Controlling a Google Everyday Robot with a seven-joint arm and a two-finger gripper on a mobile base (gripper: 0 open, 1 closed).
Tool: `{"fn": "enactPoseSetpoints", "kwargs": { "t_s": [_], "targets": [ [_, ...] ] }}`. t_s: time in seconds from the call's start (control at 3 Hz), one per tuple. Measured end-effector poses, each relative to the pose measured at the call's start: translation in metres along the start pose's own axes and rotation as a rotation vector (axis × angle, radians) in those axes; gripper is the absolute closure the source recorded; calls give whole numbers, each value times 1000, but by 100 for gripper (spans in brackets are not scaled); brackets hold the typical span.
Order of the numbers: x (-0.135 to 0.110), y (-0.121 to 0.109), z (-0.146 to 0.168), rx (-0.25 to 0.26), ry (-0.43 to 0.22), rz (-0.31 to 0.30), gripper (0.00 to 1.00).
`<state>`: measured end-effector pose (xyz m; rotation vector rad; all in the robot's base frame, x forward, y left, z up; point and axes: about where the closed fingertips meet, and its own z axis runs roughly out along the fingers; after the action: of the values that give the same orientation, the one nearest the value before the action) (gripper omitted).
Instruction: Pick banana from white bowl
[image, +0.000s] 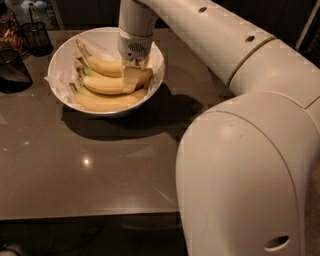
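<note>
The banana (102, 85) is lying in the middle of three inside the white bowl (60, 55) in the upper left of the frame, not yet lifted, with the other two bananas (102, 102) sitting just above and below it. The end effector (131, 80) is hanging low over the bowl's right side, at that banana's right end, though whether it is spread or gripping cannot be told. The approach is looking done, while securing the fruit and raising it clear of the bowl, which is resting on the table (100, 165), is looking like what is left.
</note>
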<state>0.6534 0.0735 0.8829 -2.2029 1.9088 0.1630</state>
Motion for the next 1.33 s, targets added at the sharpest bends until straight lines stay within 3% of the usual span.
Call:
{"fn": "enactPoseSetpoints", "kwargs": {
  "t_s": [0.33, 1.0, 1.33],
  "targets": [
    [-2, -3, 4, 6, -4, -1, 100],
    [-7, -5, 0, 30, -24, -14, 100],
    [-15, -1, -20, 66, -74, -35, 100]
  ]
}}
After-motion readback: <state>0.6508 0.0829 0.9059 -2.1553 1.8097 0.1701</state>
